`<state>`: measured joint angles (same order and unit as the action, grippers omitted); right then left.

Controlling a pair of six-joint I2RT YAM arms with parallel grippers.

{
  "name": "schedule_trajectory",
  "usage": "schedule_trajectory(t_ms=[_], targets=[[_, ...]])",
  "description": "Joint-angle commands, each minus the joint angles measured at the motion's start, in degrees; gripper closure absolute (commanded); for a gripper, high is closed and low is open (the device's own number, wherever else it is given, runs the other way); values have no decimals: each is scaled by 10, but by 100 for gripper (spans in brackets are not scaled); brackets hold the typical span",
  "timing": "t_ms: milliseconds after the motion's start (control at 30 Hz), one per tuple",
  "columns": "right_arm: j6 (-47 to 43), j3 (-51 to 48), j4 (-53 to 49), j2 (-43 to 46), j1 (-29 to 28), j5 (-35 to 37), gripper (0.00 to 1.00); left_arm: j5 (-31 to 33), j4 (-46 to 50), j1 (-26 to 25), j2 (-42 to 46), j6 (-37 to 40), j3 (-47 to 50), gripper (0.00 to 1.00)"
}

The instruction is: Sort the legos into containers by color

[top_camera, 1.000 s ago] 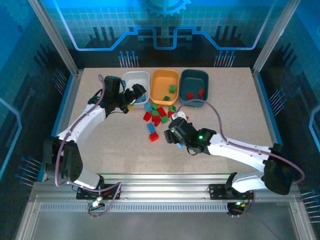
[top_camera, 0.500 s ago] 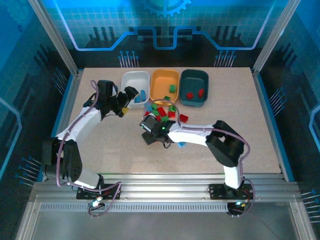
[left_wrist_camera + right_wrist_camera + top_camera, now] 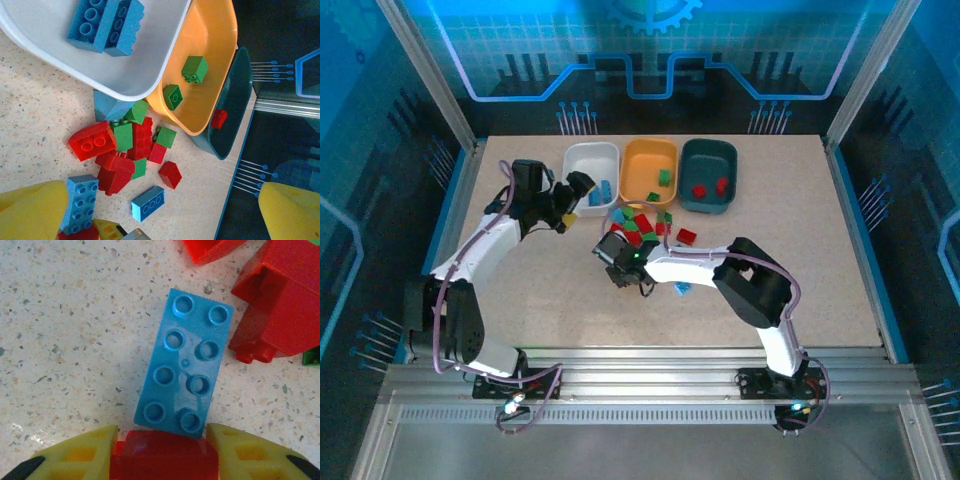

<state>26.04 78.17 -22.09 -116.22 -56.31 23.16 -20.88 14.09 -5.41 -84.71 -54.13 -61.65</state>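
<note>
Right gripper (image 3: pixel 161 440) newly around red brick (image 3: pixel 165 462)

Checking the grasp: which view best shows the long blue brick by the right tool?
Right wrist: the blue brick lies flat, all eight studs up, one end against the red brick between the right tool's fingers. Left wrist shows it near the bottom edge, at a slant. The top view leaves it too small to tell.

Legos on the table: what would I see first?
A jumble of red, green and blue legos lies just in front of the white tray, orange tray and teal tray. At the pile's near edge, the right gripper pinches a red brick, with a long blue brick right against it.
</note>
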Motion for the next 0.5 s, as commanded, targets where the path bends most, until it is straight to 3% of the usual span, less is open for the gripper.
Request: schedule_trajectory(t_ms=[0,167,267,467], targets=[[8,-21,-16,51,-6,11,64,-17,-9,8,9,-10,1,1],[3,-59,-19,141,5,33,65,-22,-13,10,7,-12,2,1],[-10,-74,-20,197,49,31,64,-35,-29,9,3,-21,8,1],[-42,-38,-9,189,244,-4,62,-64,-48,-9,-21,-20,5,2]])
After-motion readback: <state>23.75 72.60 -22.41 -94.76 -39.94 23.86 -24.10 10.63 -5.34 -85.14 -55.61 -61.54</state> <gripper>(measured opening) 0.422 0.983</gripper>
